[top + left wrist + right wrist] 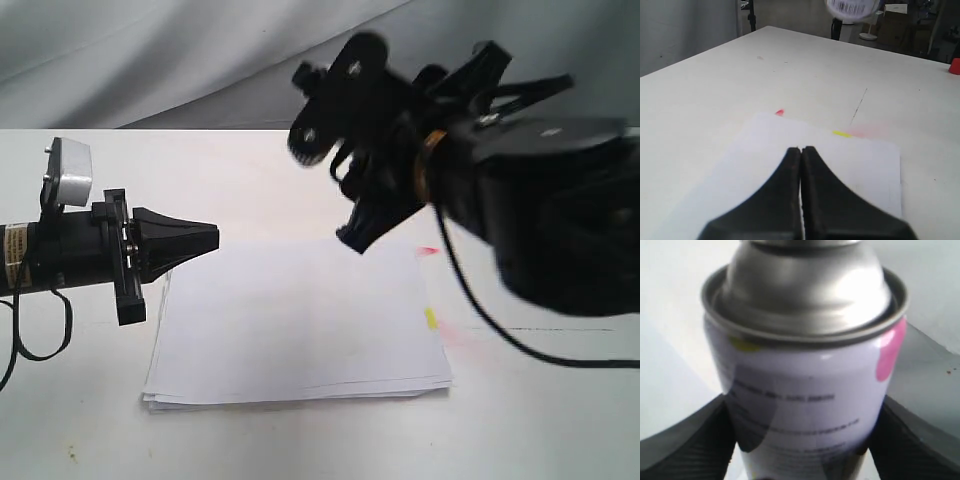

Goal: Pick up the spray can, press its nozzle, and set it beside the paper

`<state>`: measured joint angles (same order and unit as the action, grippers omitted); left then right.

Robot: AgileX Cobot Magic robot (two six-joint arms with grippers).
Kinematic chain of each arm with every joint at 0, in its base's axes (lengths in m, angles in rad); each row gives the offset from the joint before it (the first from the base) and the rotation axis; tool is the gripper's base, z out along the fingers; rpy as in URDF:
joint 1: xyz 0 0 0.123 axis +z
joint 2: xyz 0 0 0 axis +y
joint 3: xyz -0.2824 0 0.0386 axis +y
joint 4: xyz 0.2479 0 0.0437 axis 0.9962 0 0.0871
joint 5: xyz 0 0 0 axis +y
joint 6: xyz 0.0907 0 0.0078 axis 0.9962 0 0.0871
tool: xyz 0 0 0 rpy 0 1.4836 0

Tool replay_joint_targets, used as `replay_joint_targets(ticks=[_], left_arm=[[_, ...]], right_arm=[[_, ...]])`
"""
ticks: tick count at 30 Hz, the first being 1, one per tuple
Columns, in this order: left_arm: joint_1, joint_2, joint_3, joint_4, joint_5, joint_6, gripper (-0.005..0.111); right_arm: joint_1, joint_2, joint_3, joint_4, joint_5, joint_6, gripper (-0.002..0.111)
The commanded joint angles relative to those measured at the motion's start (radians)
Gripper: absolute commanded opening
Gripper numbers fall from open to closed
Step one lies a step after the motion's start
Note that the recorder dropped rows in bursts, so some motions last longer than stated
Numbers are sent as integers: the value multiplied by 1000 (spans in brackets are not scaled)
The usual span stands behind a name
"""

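Observation:
My right gripper point(800, 440) is shut on the spray can point(805, 390); its black fingers point(685, 445) press both sides of the white label. The silver dome fills the top of that view, and the nozzle is cut off above it. From the left wrist view the can point(852, 7) shows as a blurred barcoded body high over the table. In the exterior view the raised right gripper point(355, 130) hides the can. The paper point(300, 320) lies flat with yellow point(431, 319) and pink point(428, 250) tabs. My left gripper point(210, 240) is shut and empty over the paper's point(850, 165) left edge.
A black cable point(500, 335) hangs from the right arm across the table right of the paper. A thin dark line point(858, 107) marks the tabletop beyond the tabs. A small red object point(954, 66) sits far off. Grey cloth point(150, 60) backs the table.

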<state>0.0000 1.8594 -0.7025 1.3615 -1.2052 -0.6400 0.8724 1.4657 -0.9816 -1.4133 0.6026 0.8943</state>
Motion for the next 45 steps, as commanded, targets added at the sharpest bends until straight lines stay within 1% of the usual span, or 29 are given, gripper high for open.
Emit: replay_joint_targets(ticks=[1, 4, 8, 12, 17, 21, 23, 25, 27, 29, 32, 37, 40, 45], left_arm=[[1, -10, 5, 16, -16, -19, 0], [1, -10, 12, 14, -16, -21, 0], [1, -10, 24, 16, -16, -21, 0], [1, -10, 23, 20, -16, -18, 0], [1, -10, 23, 16, -16, -18, 0], [1, -10, 23, 16, -16, -18, 0], [1, -10, 23, 16, -16, -18, 0], [1, -10, 23, 16, -16, -18, 0], [1, -10, 23, 16, -16, -20, 0], [1, -10, 23, 16, -16, -30, 0], [1, -10, 23, 16, -16, -34, 0], [1, -10, 23, 16, -16, -37, 0], [1, -10, 23, 16, -16, -37, 0], [1, -10, 23, 23, -16, -37, 0]], right_arm=[[-119, -141, -9, 42, -182, 111, 0], [-230, -181, -9, 130, -307, 126, 0], [-344, -181, 6, 246, -437, 126, 0], [-445, -156, 69, 255, -614, 131, 0], [-574, -79, 129, 260, -770, 127, 0], [-660, 11, 135, 266, -902, 122, 0], [-695, 65, 130, 286, -967, 76, 0], [-721, 115, 130, 353, -1026, -34, 0], [-734, 172, 130, 473, -1080, -161, 0], [-736, 240, 130, 589, -1147, -321, 0], [-736, 343, 130, 698, -1279, -470, 0], [-736, 471, 130, 884, -1386, -592, 0], [-736, 521, 130, 891, -1402, -638, 0], [-736, 565, 130, 902, -1404, -642, 0]])
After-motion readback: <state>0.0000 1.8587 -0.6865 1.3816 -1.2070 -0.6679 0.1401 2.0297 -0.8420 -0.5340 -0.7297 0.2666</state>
